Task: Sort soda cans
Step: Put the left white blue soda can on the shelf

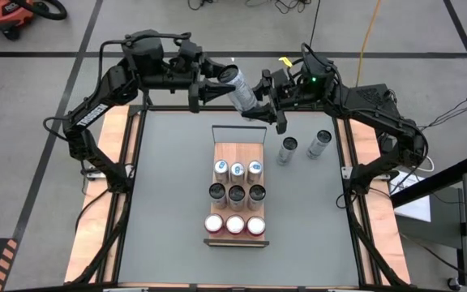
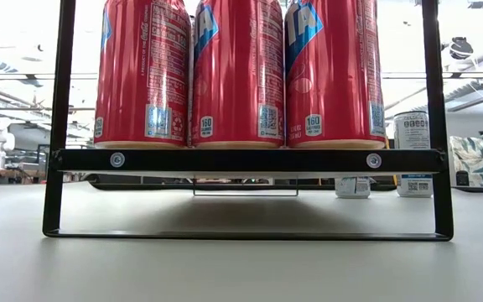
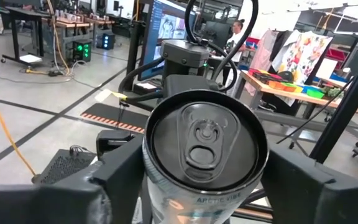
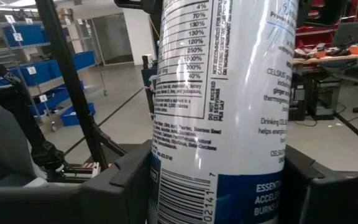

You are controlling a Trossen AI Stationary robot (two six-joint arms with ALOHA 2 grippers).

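Note:
A silver-grey soda can with a dark top (image 1: 240, 88) is held in the air over the table's far edge, between both grippers. My left gripper (image 1: 221, 81) is shut on it from the left and my right gripper (image 1: 259, 99) from the right. The can fills the left wrist view (image 3: 205, 143) and the right wrist view (image 4: 222, 112). On the wooden rack (image 1: 235, 154) stand three blue cans (image 1: 237, 169), three dark-topped silver cans (image 1: 236, 193) and three red cans (image 1: 234, 225), also in the low view (image 2: 237, 75). Two more silver cans (image 1: 288, 150) (image 1: 319, 143) stand on the table right of the rack. My left gripper pinches the can's wall just below its dark top (image 3: 154, 180) between its two fingers, coming level from the table's left. The top faces partly back toward the wrist, and the can stands at a slant across the fingers. The can is tilted and clear of the table. My right gripper has its two fingers on opposite sides of the can's wall at the barcode end (image 4: 173, 186), away from the dark top. The fingers come from the table's right and lie across the can. The can is lifted clear.
The rack's black frame (image 2: 250, 159) stands mid-table, with a raised wire handle at its far end (image 1: 238, 128). Bare grey table (image 1: 169, 203) lies left of the rack and near the front edge. Wooden side rails (image 1: 116, 162) border the table.

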